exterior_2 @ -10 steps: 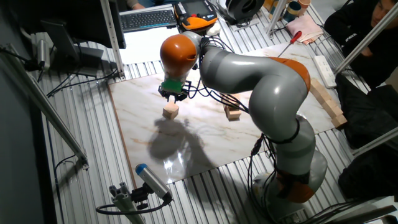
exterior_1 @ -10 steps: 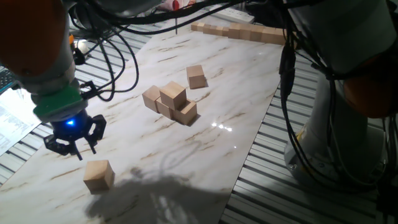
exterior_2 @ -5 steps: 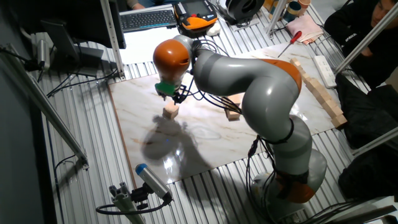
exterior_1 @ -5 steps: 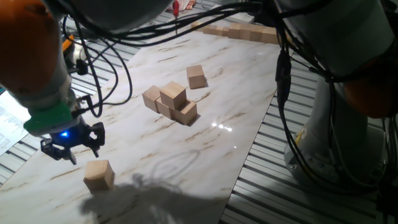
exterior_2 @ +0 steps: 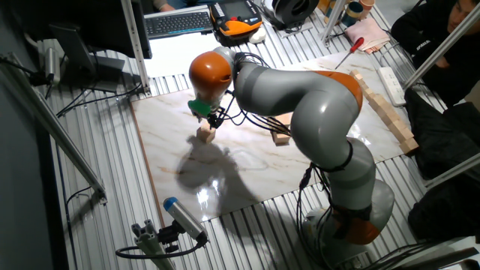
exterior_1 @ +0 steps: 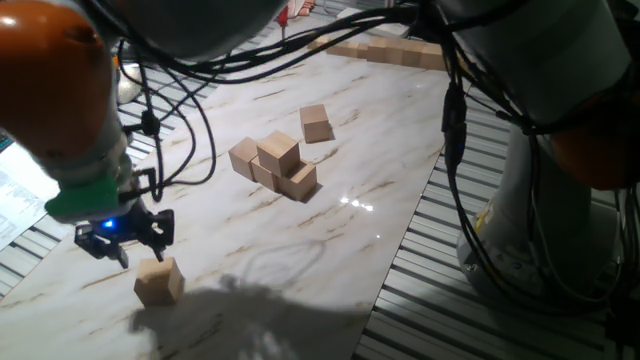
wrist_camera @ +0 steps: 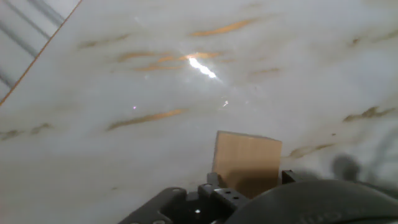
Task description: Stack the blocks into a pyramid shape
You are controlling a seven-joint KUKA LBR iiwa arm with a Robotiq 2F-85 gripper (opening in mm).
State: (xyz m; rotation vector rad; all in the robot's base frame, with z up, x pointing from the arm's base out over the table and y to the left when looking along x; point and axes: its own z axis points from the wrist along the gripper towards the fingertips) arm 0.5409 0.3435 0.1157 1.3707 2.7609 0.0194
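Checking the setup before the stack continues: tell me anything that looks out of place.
Two blocks lie apart from the cluster: one just beyond it, another far off beside the pincer. Nothing spilled or damaged.

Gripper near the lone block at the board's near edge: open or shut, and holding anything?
Open and empty. The gripper has its fingers spread above the lone block, which sits flat on the marble board, ungrasped.

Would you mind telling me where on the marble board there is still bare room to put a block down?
The white marble board is bare between the cluster of tan wooden cubes and its near edge, right of the lone tan cube. Another free strip separates the single cube from the far joined row. The board's near left is occupied by one cube under the gripper.
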